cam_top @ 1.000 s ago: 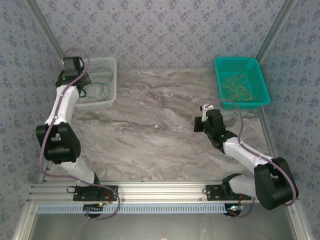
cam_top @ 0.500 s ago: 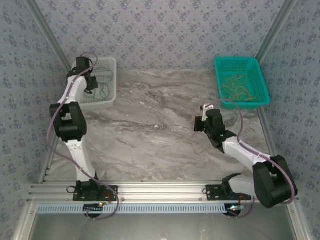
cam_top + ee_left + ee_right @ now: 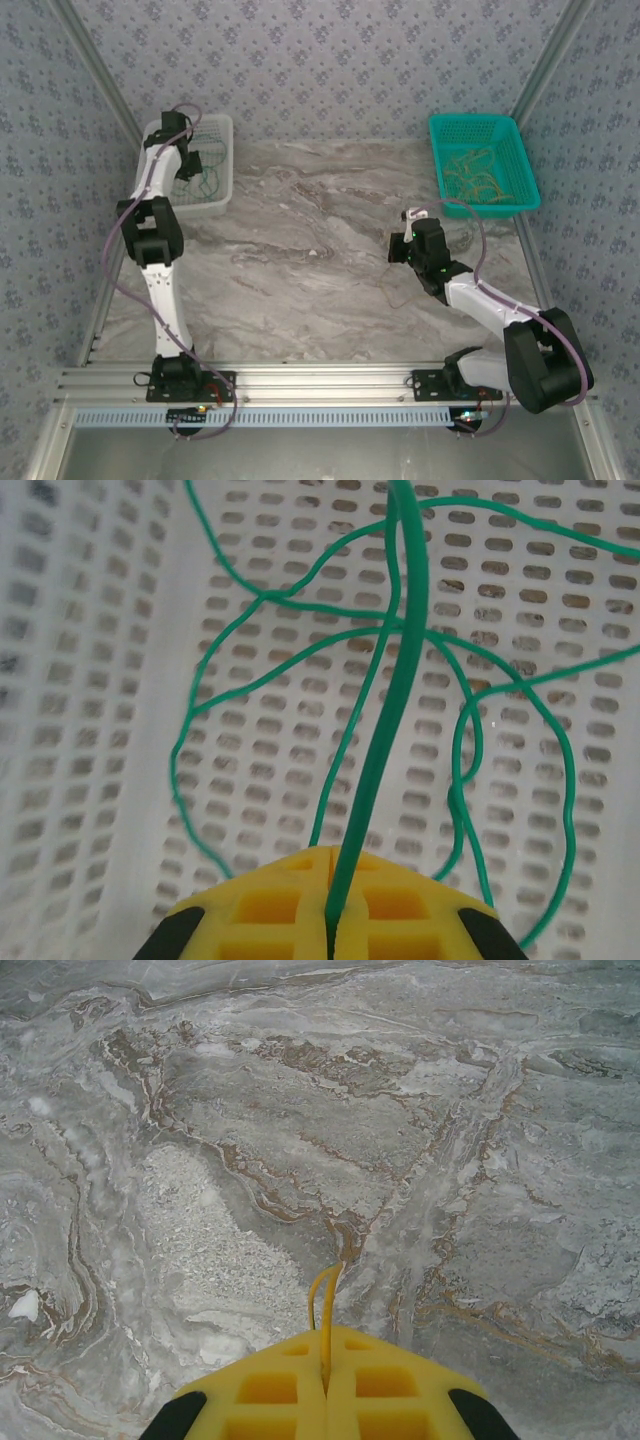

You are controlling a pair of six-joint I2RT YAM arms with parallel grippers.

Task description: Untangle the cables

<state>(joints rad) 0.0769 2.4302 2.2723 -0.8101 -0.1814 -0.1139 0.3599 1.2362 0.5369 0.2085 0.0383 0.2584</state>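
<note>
Starting with the cables: the dark green cables [image 3: 206,178] lie in loose loops on the floor of the white basket [image 3: 226,128] at the table's far left, and the yellow/tan cables [image 3: 478,180] sit in a curled heap inside the green basket [image 3: 470,120] at the far right.

On my left wrist feed, 1 green strand [image 3: 403,670] rises straight out of the seam between the yellow pads. The left gripper [image 3: 330,915] has its jaws clenched on that strand, and the other green loops spread across the perforated white floor [image 3: 100,680] behind it. From above I see the left gripper [image 3: 190,160] reaching into the white basket, its arm stretched far forward.

The right gripper [image 3: 325,1380] has its jaws pinched on 1 yellow strand [image 3: 325,1345], which bends over in a small hook just past the pads. Beneath it is bare marbled table [image 3: 450,1110]. I can't tell whether the strand touches the surface. In the top view the right gripper [image 3: 400,245] hangs over the table [image 3: 300,260], near the green basket but outside it.
</note>
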